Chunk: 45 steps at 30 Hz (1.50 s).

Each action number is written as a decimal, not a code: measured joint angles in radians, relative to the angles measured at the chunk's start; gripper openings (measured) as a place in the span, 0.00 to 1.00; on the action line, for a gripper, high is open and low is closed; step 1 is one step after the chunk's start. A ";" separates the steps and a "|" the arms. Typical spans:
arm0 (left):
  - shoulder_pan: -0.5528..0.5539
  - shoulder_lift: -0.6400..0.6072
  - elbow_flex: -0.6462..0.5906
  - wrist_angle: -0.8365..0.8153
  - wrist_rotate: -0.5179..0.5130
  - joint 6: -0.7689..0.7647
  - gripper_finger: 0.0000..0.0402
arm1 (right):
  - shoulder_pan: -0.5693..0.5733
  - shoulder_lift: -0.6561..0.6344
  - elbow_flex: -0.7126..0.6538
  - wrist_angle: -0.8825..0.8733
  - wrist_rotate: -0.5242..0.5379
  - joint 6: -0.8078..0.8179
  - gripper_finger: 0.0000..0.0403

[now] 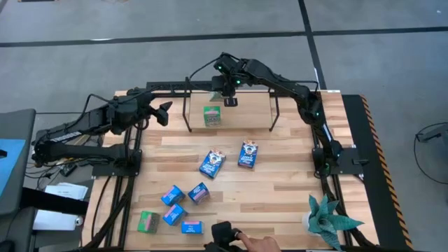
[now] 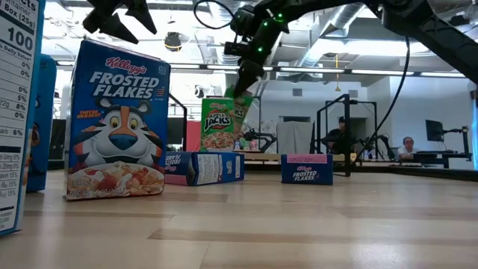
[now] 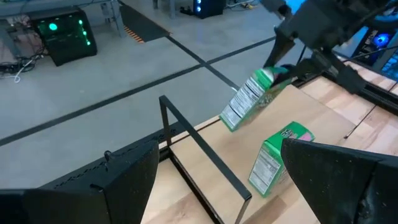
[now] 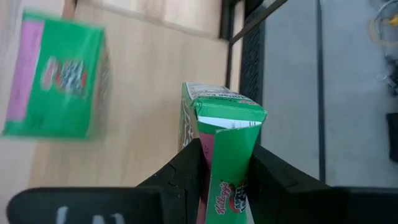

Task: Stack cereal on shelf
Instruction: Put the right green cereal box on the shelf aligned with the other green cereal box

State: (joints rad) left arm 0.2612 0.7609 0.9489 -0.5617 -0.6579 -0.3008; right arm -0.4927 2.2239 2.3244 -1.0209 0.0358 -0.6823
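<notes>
Right gripper point(image 4: 227, 163) is pinching a green cereal box point(image 4: 224, 124) by one end, fingers clamped on both faces, box tilted in the air over the shelf point(image 1: 245, 105). Low view shows the same box point(image 2: 240, 106) hanging at a slant from the gripper point(image 2: 246, 84), just beside and above a second green box, Apple Jacks point(image 2: 218, 125), which stands upright on the shelf board. High view puts that standing box point(image 1: 212, 115) near the shelf's left black wire upright point(image 1: 187, 105), with the right gripper point(image 1: 229, 98) just behind it.

Left gripper point(image 1: 165, 112) is spread wide, holding nothing, hovering off the shelf's left end; its wrist view looks past both dark fingers point(image 3: 336, 168) at the two green boxes.

On the tabletop point(image 1: 280, 182) in front of the shelf: two dark blue Frosted Flakes boxes point(image 1: 212, 163) lying flat near the middle, a cluster of light blue boxes point(image 1: 173, 195) plus one green box point(image 1: 148, 221) toward the front left corner. Small potted plant point(image 1: 327, 218) at front right. A person's hand point(image 1: 260, 245) shows at the front edge. People sit at desks in the room beyond point(image 2: 407, 146).
</notes>
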 joint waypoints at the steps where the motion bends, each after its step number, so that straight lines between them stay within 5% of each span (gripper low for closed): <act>1: 0.002 0.001 0.000 -0.001 0.000 0.000 0.82 | 0.000 0.003 0.002 0.012 -0.006 0.001 0.31; 22: 0.010 0.000 0.000 -0.001 0.000 -0.023 0.82 | -0.009 0.059 -0.003 0.049 -0.013 -0.007 0.31; 45: 0.010 0.000 0.000 -0.001 -0.002 -0.034 0.82 | -0.019 0.083 -0.001 0.062 -0.013 0.001 0.48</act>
State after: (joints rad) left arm 0.2710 0.7612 0.9485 -0.5625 -0.6601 -0.3344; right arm -0.5115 2.3070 2.3235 -0.9590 0.0223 -0.6809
